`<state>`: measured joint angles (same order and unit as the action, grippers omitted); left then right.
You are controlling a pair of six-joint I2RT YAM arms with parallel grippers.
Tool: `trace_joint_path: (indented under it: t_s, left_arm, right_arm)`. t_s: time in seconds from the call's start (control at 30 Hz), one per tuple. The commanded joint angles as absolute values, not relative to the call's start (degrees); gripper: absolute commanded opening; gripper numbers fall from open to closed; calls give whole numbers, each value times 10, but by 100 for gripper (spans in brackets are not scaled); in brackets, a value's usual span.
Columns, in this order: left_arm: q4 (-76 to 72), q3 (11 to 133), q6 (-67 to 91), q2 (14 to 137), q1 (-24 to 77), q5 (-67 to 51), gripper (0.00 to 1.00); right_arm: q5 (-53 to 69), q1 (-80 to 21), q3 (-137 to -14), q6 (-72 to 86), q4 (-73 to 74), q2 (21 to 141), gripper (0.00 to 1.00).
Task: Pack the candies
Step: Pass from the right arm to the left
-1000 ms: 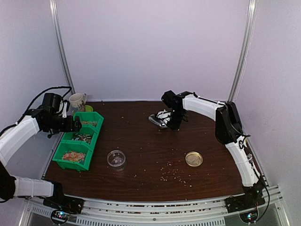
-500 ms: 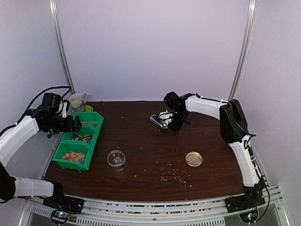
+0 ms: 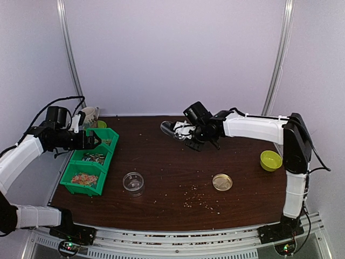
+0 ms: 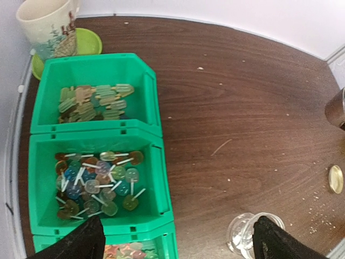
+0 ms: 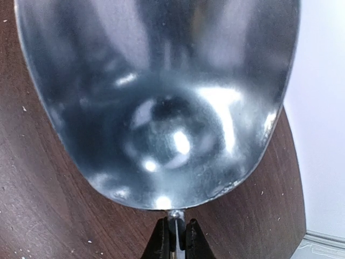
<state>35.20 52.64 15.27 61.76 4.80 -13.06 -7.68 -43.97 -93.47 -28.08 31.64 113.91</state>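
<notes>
Dark desk (image 3: pixel 172 167) shows candies (image 4: pixel 97 183) unpacked in bins (image 4: pixel 97 129) at 9 o'clock, jar (image 3: pixel 133 182) seemingly empty; right gripper (image 5: pixel 176 231) clamps a bare scoop (image 5: pixel 161 97), left gripper (image 3: pixel 91 142) hangs wide apart.

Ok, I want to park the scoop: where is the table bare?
Bare: the middle, between the green bins, the clear cup, the gold lid and the scoop; also between lid and yellow-green bowl. Crowded: the far left corner, mug behind the bins.
</notes>
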Motion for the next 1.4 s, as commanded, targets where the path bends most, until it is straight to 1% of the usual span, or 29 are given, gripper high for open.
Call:
trace_joint_path:
  t_s: [0.0,0.1,0.23,0.3,0.43,0.53,0.73,0.87,1.2,1.37]
  left_arm:
    - [296,513,141,612,45,-246,98]
    - [284,509,143,617,48,-286,98]
    - [263,506,148,622,66,-326,97]
    - [258,509,150,629,89,-322,97]
    - [275,534,168,666,150,-271,96]
    - [276,559,187,695,174,-274,95]
    - [287,642,188,751,227,-274,95]
    - [261,668,203,782,248,-283,94]
    - [173,610,201,780,259,-338,90]
    - [170,612,194,774,259,-351,89]
  right_arm:
    - [-162,-484,-862,-283,189,1088,0]
    - [-196,-509,-802,-295,123,1058,0]
    - [-227,-531,-773,-291,91,1039,0]
    - [-236,-540,-773,-283,95,1035,0]
    - [-245,-565,-760,-278,84,1017,0]
    - [-251,-586,-738,-277,64,1003,0]
    - [-273,-615,-729,-272,70,997,0]
    - [-281,-623,-729,-269,73,997,0]
    - [-300,-629,-731,-272,85,1016,0]
    - [-309,-629,-736,-270,94,1036,0]
